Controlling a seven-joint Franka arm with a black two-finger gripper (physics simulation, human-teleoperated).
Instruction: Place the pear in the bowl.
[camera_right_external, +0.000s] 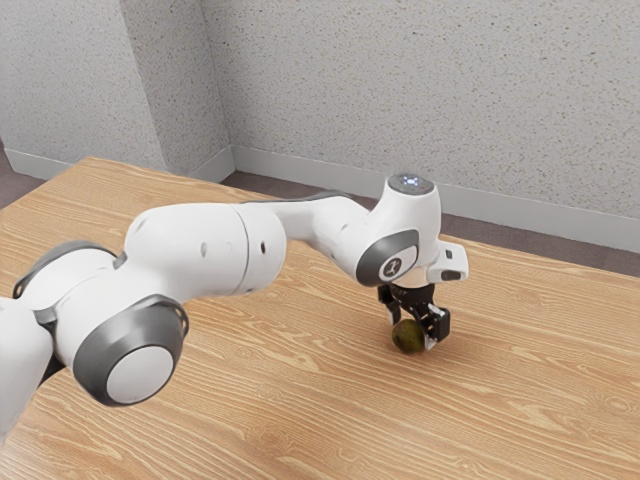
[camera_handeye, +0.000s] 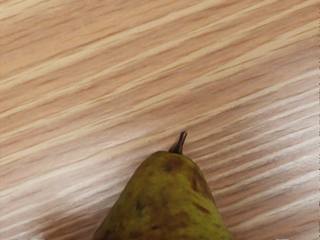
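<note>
The dark green and brown pear (camera_right_external: 408, 336) is at the black two-finger gripper (camera_right_external: 418, 322), at or very near the top of the light-brown wooden table (camera_right_external: 540, 370). So the hand has reached the fruit, but the task seems to be in its early part: the secure hold, if it is not made, then the lifting, the carrying and the lowering into the bowl are left to do. Whether the gripper is open or shut on the pear, one cannot tell; also it is not clear if the pear already has left the wood. In the wrist view, the narrow end with the thin brown stem (camera_handeye: 179, 143) points outward, away from the gripper, and the wider body goes back under the hand. The long axis follows this line, and the pear appears to be lying rather than upright.
</note>
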